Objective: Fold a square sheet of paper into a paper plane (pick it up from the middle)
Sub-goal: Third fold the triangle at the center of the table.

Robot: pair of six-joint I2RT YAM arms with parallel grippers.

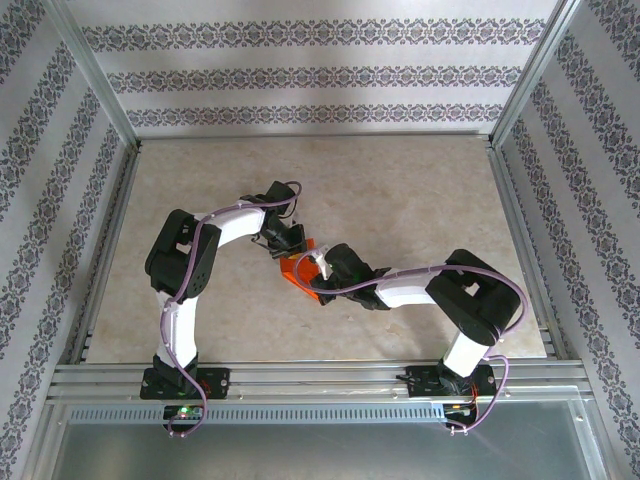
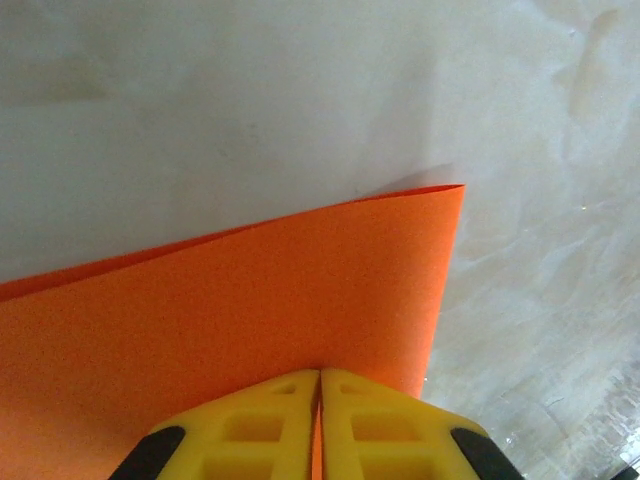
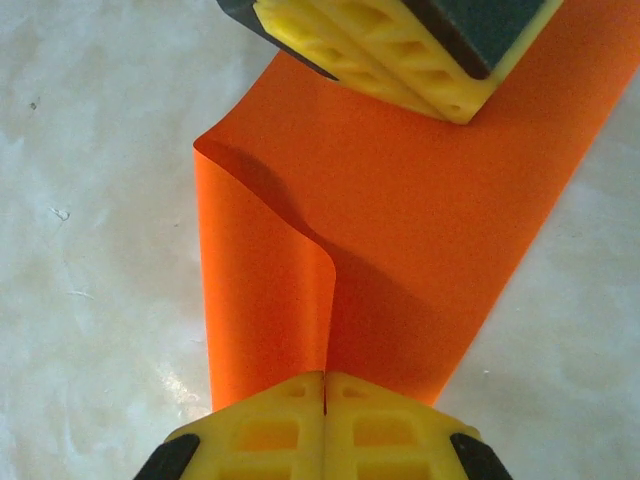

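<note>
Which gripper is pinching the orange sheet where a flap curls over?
The right gripper: its shut jaws meet the square sheet of paper where the flap curls over. The left gripper pinches a flat stretch.

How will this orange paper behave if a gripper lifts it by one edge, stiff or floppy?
Probably floppy: the paper curls over on itself beside the right gripper. Likely thin and light: the left gripper shuts almost fully on it. It may crease easily if pulled.
</note>
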